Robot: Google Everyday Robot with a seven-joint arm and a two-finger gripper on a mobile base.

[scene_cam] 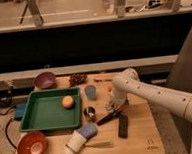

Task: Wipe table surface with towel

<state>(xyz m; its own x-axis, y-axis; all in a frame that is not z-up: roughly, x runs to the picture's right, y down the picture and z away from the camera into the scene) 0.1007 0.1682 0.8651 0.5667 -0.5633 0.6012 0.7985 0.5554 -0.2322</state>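
The light tan wooden table surface fills the lower half of the camera view. My gripper hangs at the end of the white arm, low over the table's middle right, just above a black-handled utensil. A crumpled blue thing that may be the towel lies near the front, against a tipped white cup, well to the left of and in front of the gripper. The gripper holds nothing that I can make out.
A green tray with an orange fruit sits at the left. Around it are a purple bowl, a red bowl, a blue cup, a metal cup, a black remote and a dark cluster.
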